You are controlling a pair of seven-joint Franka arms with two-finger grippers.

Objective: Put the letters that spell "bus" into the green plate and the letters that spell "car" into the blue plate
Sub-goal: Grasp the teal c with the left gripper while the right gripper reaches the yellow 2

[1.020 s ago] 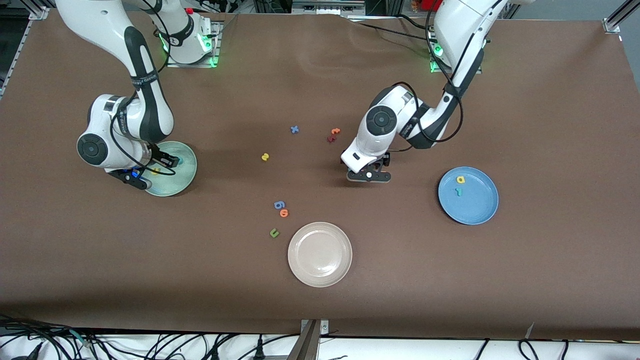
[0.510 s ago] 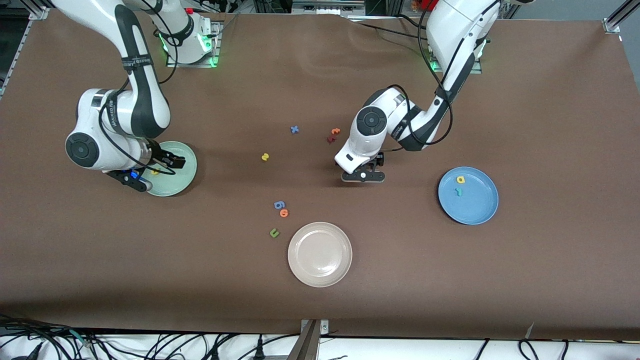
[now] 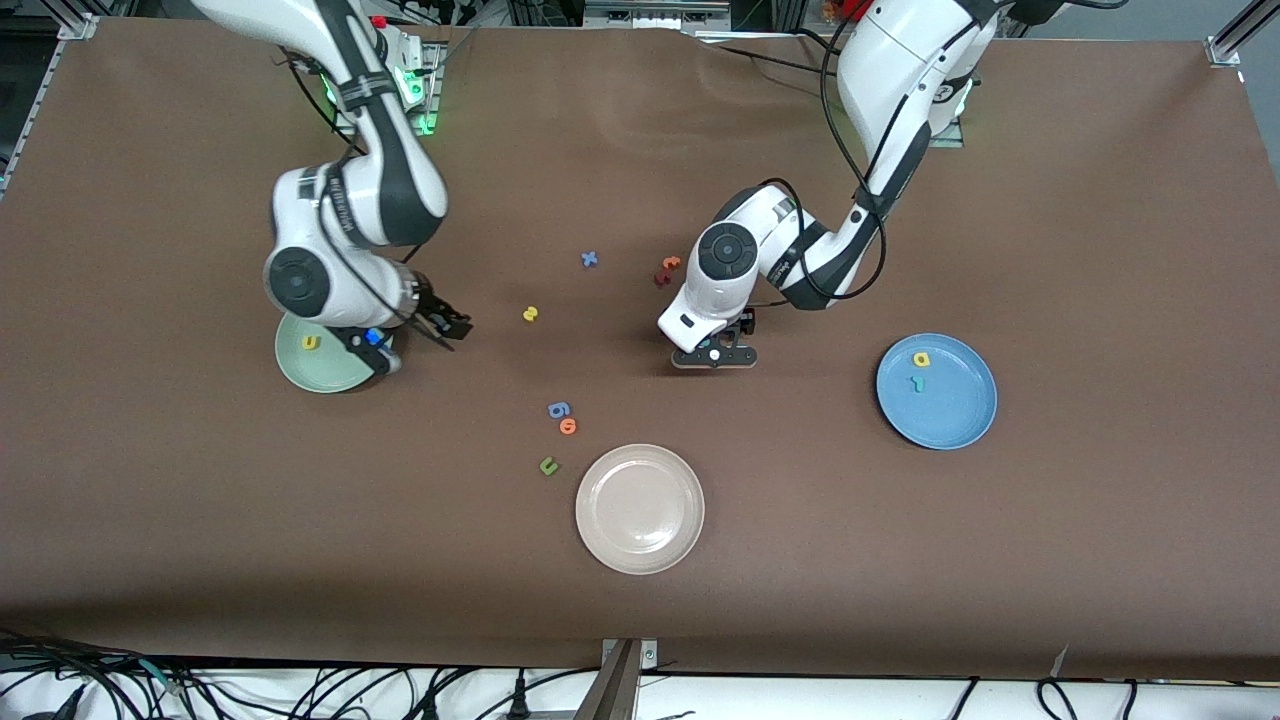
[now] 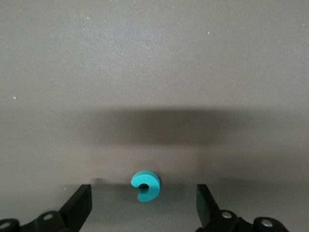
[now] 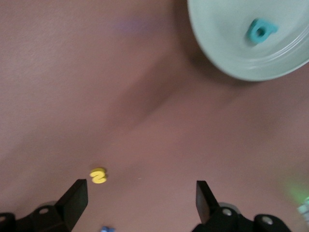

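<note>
The left tool (image 4: pixel 144 212), spread wide, straddles the teal "c" (image 4: pixel 145 185) on the worktop (image 3: pixel 900 560) to pinch it, while the right tool (image 3: pixel 415 335), also spread, hangs beside the green plate (image 3: pixel 300 365), aimed toward the yellow "s" (image 3: pixel 530 314).

Our green plate (image 3: pixel 300 365) half under right arm; teal "b" (image 5: pixel 261 30) hidden in front view; right wrist view motion-blurred.

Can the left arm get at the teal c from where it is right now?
Probably yes. The left gripper hangs low over the teal c with its jaws open on either side of it, and only bare table lies around the letter.
</note>
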